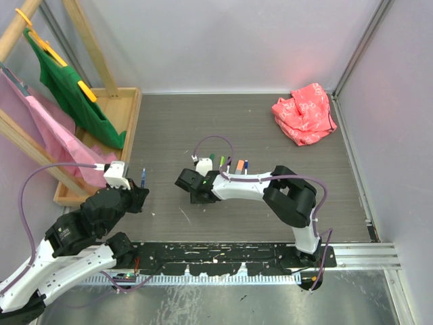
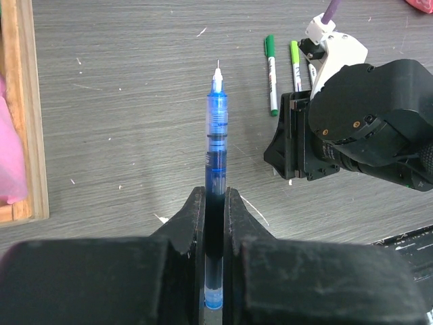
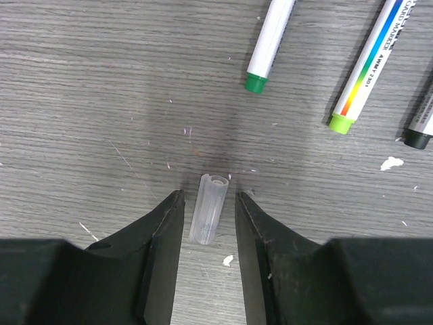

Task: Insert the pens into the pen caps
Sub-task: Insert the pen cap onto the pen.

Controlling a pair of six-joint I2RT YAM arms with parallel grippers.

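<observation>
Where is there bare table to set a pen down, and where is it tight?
Free: the far strip between the wooden tray and the red bag; also the right side below that bag. Crowded: the centre, pens beside the right end effector.

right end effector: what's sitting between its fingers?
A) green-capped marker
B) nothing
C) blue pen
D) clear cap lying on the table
D: the right wrist view shows the clear cap lying on the table between the fingers of the right end effector, with a slim gap on each side; the blue pen is clamped in the left end effector.
</observation>
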